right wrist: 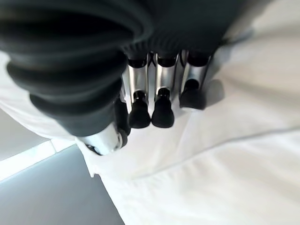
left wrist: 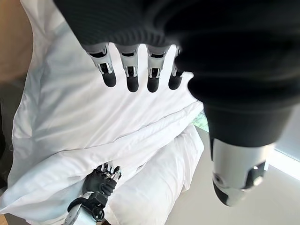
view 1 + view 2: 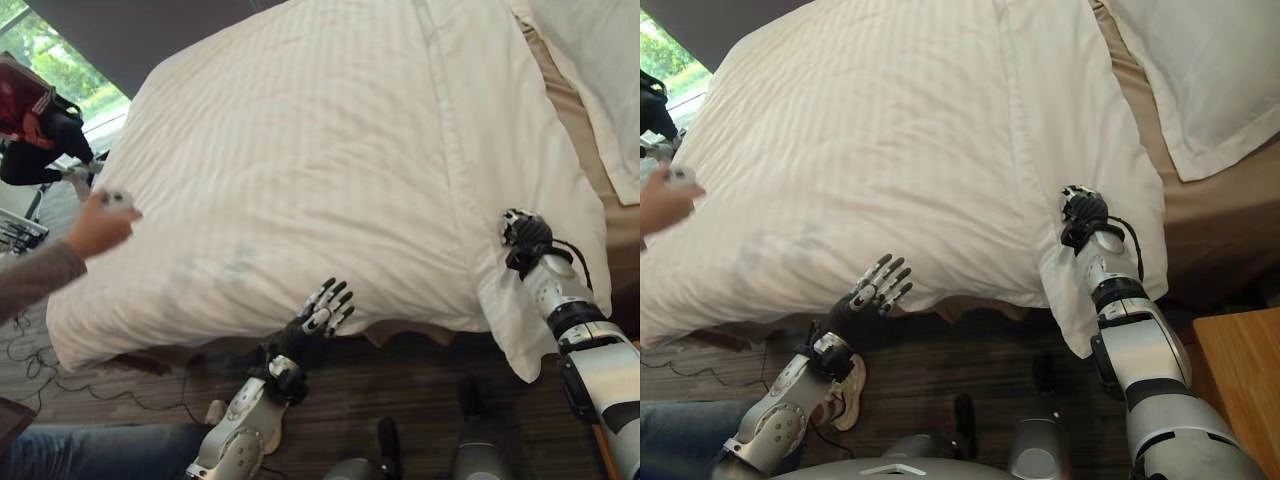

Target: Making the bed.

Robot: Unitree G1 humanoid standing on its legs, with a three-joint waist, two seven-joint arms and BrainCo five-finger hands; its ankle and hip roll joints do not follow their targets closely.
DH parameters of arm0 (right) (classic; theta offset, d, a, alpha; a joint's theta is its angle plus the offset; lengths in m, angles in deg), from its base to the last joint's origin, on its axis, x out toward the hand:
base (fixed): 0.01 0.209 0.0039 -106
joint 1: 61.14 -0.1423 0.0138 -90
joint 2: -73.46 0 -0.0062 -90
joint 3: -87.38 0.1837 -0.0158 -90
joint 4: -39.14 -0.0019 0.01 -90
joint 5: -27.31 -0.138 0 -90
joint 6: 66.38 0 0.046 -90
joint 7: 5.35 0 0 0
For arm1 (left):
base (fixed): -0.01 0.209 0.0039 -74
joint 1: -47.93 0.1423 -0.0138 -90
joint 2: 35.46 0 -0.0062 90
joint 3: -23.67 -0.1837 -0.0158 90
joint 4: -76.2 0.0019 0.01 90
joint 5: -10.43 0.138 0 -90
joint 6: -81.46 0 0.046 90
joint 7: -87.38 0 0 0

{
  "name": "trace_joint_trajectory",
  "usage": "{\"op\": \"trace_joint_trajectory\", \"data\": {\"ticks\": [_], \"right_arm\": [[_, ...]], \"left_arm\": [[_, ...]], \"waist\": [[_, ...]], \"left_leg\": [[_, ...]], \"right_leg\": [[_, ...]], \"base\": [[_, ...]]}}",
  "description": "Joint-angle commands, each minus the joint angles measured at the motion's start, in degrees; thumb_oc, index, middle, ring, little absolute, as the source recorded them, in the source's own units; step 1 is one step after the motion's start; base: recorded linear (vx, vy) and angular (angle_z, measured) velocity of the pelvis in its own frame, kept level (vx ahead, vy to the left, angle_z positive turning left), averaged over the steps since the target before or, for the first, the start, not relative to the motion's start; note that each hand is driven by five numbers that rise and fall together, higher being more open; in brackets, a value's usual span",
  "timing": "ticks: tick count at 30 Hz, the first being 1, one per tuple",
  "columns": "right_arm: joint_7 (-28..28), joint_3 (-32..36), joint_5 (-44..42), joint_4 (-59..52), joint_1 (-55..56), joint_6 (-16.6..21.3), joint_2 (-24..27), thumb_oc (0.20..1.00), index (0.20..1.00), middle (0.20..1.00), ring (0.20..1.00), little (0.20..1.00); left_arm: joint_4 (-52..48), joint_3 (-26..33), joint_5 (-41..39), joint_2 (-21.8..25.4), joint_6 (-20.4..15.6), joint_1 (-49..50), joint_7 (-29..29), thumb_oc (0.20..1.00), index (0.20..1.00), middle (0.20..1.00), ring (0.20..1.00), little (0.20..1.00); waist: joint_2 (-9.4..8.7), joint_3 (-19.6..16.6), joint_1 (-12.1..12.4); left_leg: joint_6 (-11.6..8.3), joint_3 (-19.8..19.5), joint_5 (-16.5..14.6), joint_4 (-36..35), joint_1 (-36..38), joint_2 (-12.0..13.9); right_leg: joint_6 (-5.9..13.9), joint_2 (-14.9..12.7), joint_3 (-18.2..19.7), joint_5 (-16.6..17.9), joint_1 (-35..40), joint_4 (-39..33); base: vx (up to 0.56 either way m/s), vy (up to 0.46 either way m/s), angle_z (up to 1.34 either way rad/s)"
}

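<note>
A white striped duvet [image 3: 330,150] covers the bed and hangs over its near side. My left hand [image 3: 318,315] is open with its fingers spread, just below the duvet's near edge and holding nothing; its straight fingers [image 2: 131,75] point at the cloth. My right hand [image 3: 1081,215] rests on the duvet's corner near the head of the bed, its fingers [image 1: 159,105] curled down into the cloth with the thumb close beside them. The left wrist view also catches the right hand [image 2: 104,176] on a fold of the duvet.
A person's hand [image 3: 100,225] in a grey sleeve holds a small white device by the duvet's left edge. White pillows [image 3: 1200,70] lie on a tan sheet [image 3: 1230,210] at the right. A wooden nightstand [image 3: 1240,370] stands at the lower right. Cables lie on the dark floor [image 3: 420,385].
</note>
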Motion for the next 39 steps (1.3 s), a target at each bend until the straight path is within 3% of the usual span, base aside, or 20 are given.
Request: {"op": "trace_joint_trajectory", "data": {"ticks": [1,5,14,19,20,21,23,24,28,30,34,39], "right_arm": [[-0.01,0.61,-5.0,7.34,5.16,-2.06,-1.32,0.2,0.2,0.2,0.2,0.2],[2.44,5.03,-5.66,7.21,21.88,-1.97,-6.02,0.2,0.2,0.2,0.2,0.2],[3.39,12.19,-6.22,7.32,35.37,-1.28,-7.58,0.2,0.2,0.2,0.2,0.2],[2.02,9.81,-2.65,-11.21,40.56,1.3,-6.62,0.2,0.2,0.2,0.2,0.2],[1.6,9.58,-1.38,-17.0,41.91,2.17,-6.14,0.366,0.366,0.366,0.366,0.366],[1.04,9.45,0.13,-23.22,43.28,2.65,-5.79,1.0,1.0,1.0,1.0,1.0],[0.54,10.01,1.5,-29.17,44.97,3.19,-5.48,1.0,1.0,1.0,1.0,1.0],[-1.05,11.88,7.67,-42.78,47.97,5.24,-4.12,1.0,1.0,1.0,1.0,1.0],[-3.04,14.13,14.52,-50.59,49.62,6.82,-3.41,1.0,1.0,1.0,1.0,1.0],[-3.91,13.77,18.27,-53.42,49.74,7.09,-3.55,1.0,1.0,1.0,1.0,1.0],[-4.43,12.18,25.09,-57.11,51.59,6.48,-3.76,1.0,1.0,1.0,1.0,1.0],[-2.77,6.66,24.44,-58.02,53.45,6.1,-6.68,1.0,1.0,1.0,1.0,1.0]], "left_arm": [[-0.88,1.09,0.05,-0.41,-3.07,-2.03,-1.97,1.0,1.0,1.0,1.0,1.0],[-0.36,2.84,1.91,-1.55,-3.4,-1.13,-2.73,1.0,1.0,1.0,1.0,1.0],[0.4,5.62,1.97,-3.04,-3.72,0.92,-2.59,1.0,1.0,1.0,1.0,1.0],[1.0,7.73,3.03,-3.26,-4.76,1.57,-0.91,1.0,1.0,1.0,1.0,1.0],[1.3,8.37,3.62,-3.37,-4.91,1.6,-0.31,1.0,1.0,1.0,1.0,1.0],[1.63,8.78,4.06,-3.53,-4.96,1.73,0.14,1.0,1.0,1.0,1.0,1.0],[2.16,9.43,4.53,-3.82,-4.99,1.97,0.66,1.0,1.0,1.0,1.0,1.0],[3.52,10.85,5.75,-4.49,-4.48,2.62,1.41,1.0,1.0,1.0,1.0,1.0],[7.59,11.41,8.5,-4.97,-3.92,3.19,2.05,1.0,1.0,1.0,1.0,1.0],[10.61,10.88,13.73,-4.39,-3.64,3.03,2.66,1.0,1.0,1.0,1.0,1.0],[14.35,9.53,15.27,-5.54,-1.99,3.7,1.93,1.0,1.0,1.0,1.0,1.0],[14.86,8.95,16.73,-6.52,-2.09,5.4,2.94,1.0,1.0,1.0,1.0,1.0]], "waist": [[-1.81,1.89,-1.08],[-3.1,1.8,-3.42],[-4.16,1.53,-7.18],[-5.72,1.04,-8.62],[-6.24,0.77,-8.79],[-6.67,0.5,-9.01],[-7.25,0.06,-9.15],[-8.71,-1.51,-9.24],[-10.1,-2.93,-9.16],[-10.76,-3.53,-9.14],[-12.11,-4.43,-9.14],[-13.56,-5.61,-8.27]], "left_leg": [[1.19,2.43,1.48,0.69,-0.55,-2.97],[1.04,4.12,0.99,0.69,-0.08,-2.48],[1.23,4.38,0.1,0.69,0.85,-2.69],[1.41,4.08,-0.05,0.69,1.51,-2.81],[1.47,3.97,-0.09,0.69,1.66,-2.79],[1.51,3.77,-0.11,0.69,1.91,-2.78],[1.59,3.55,-0.19,0.69,2.24,-2.74],[1.85,3.16,-0.54,0.69,3.04,-2.55],[2.24,2.26,-0.99,0.69,4.37,-2.45],[2.51,1.53,-1.17,0.69,5.45,-2.47],[2.96,0.2,-1.53,0.69,6.89,-2.62],[3.26,-0.85,-1.51,0.69,7.59,-2.96]], "right_leg": [[1.55,1.51,6.51,-4.13,1.86,0.69],[1.87,1.96,7.46,-4.2,1.53,0.69],[2.05,1.77,8.07,-4.53,2.11,0.69],[2.06,1.54,8.25,-4.12,2.73,0.69],[2.03,1.53,8.21,-4.04,2.94,0.69],[2.03,1.52,8.08,-4.03,3.26,0.69],[2.01,1.49,7.9,-4.0,3.59,0.69],[1.99,1.43,7.52,-4.16,4.76,0.69],[1.94,1.12,6.87,-4.7,6.63,1.04],[1.9,1.02,6.42,-5.4,7.58,2.23],[2.05,0.85,5.6,-6.66,8.67,4.33],[2.35,0.24,4.23,-7.01,10.46,4.13]], "base": [[0.02,-0.012,-0.15],[0.05,-0.023,-0.23],[0.03,0.018,-0.1],[-0.01,0.009,0.01],[-0.01,0.008,0.05],[0.01,0.003,0.05],[0.01,0.008,0.07],[0.01,0.008,0.1],[0.03,0.013,0.13],[0.0,0.055,0.19],[-0.01,0.044,0.12],[-0.02,0.028,0.15]]}}
